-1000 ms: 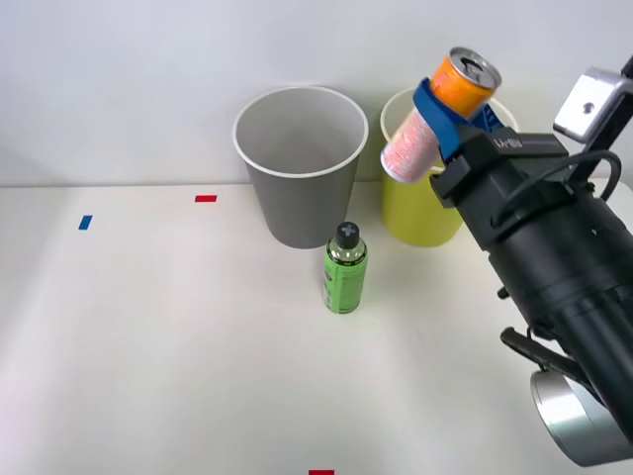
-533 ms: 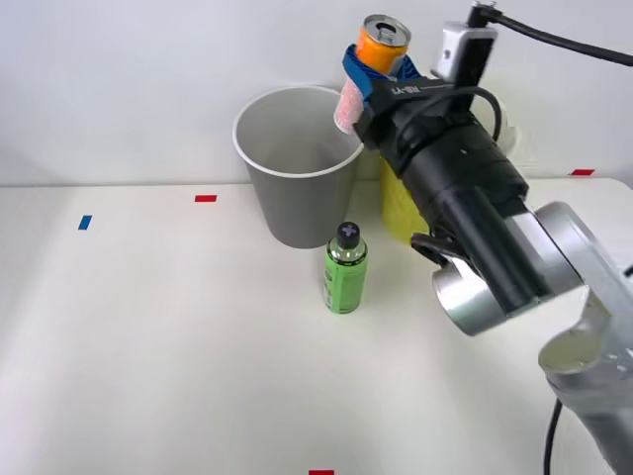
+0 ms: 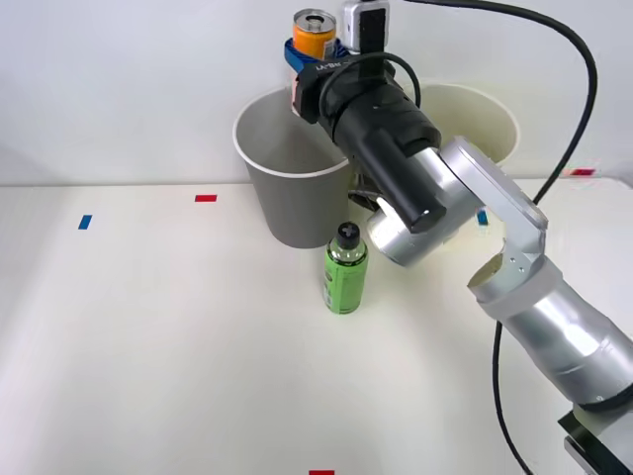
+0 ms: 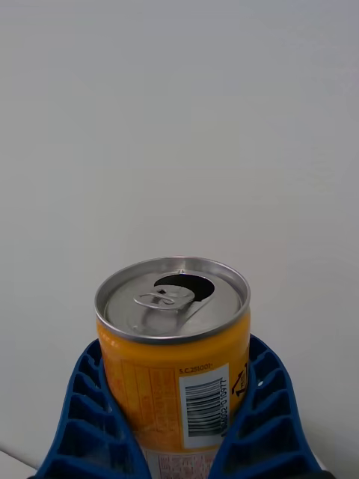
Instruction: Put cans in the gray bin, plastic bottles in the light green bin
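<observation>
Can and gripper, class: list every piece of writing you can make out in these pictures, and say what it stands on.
"S.C.251001": above the barcode on the can.
Digits beside the barcode: too blurred to read surely.
Small print on the can's orange side: too small to read.
White lettering on the right gripper housing: too blurred to read.
Green bottle label: unreadable.

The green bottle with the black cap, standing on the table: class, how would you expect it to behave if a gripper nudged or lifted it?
The green bottle stands tall on a narrow base, so a nudge near its cap would probably tip it. Being round, it would likely roll once down. Its smooth glossy label may be a little slippery to grip.
</observation>
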Action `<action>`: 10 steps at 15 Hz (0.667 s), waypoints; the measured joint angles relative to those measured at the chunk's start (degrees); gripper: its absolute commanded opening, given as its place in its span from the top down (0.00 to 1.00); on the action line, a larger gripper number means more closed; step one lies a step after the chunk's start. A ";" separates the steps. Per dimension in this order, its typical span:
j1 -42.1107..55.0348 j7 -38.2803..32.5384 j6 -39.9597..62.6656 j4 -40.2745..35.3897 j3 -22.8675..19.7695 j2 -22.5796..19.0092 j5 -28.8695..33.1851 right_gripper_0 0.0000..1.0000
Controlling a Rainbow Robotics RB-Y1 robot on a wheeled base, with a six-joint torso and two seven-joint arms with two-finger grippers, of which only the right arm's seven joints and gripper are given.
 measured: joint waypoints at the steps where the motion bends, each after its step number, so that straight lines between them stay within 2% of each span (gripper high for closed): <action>1: -1.27 -0.09 -0.03 1.60 0.64 -0.07 -0.02 1.00; 3: -2.63 -0.54 -0.08 2.99 1.48 -0.38 -0.08 0.99; 4: -2.75 -0.76 -0.11 3.12 1.64 -0.46 -0.08 0.89; 5: -2.79 -0.97 -0.14 3.15 1.69 -0.52 -0.09 0.45; 6: -2.81 -1.19 -0.14 3.16 1.73 -0.55 -0.09 0.06; 7: -2.81 -1.39 -0.19 3.17 1.77 -0.55 -0.09 0.00; 10: -2.81 -1.94 -0.65 3.22 1.77 -0.56 -0.09 0.00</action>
